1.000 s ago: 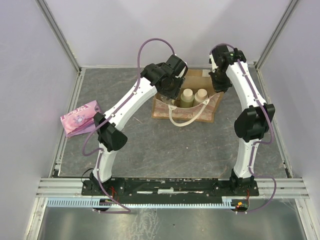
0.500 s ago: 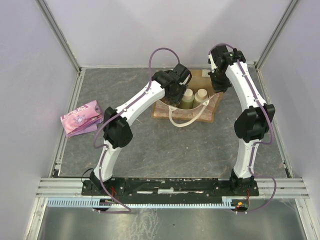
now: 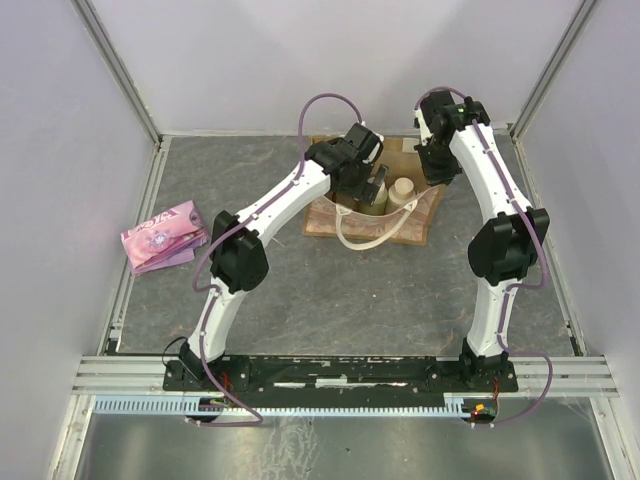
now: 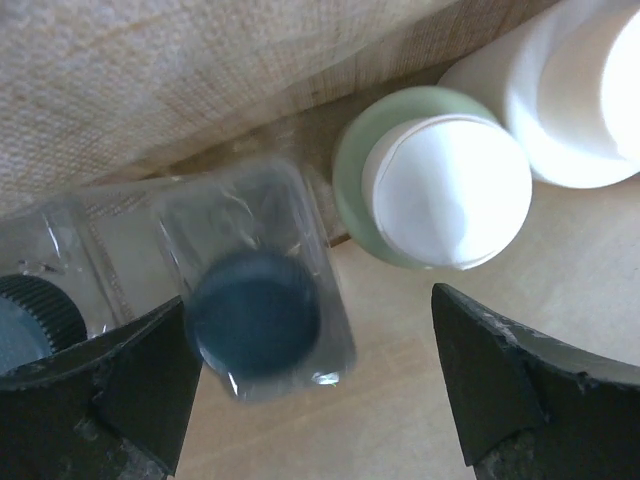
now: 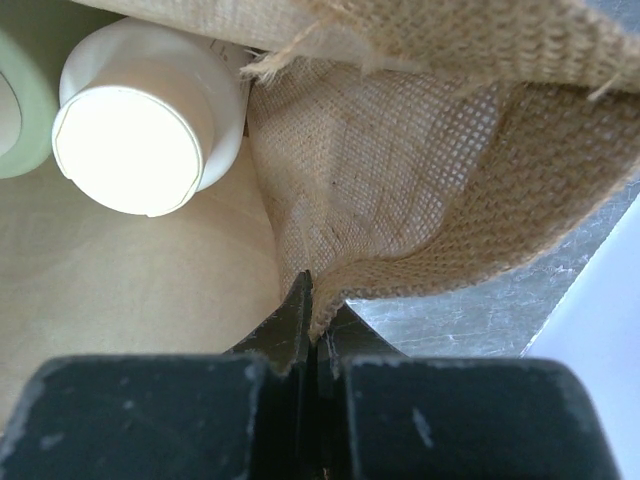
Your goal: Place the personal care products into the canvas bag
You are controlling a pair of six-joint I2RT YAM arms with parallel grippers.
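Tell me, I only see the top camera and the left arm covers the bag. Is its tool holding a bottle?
Observer: No. In the left wrist view the left tool is open, its fingers wide apart above a clear bottle with a dark cap inside the canvas bag.
Operator: How many bottles are in there?
Observer: Four show: that one, another dark cap at the left edge, a pale green bottle with a white cap, and a cream bottle.
Operator: What is the right tool doing?
Observer: The right wrist view shows the right tool shut on the bag's rim fabric.
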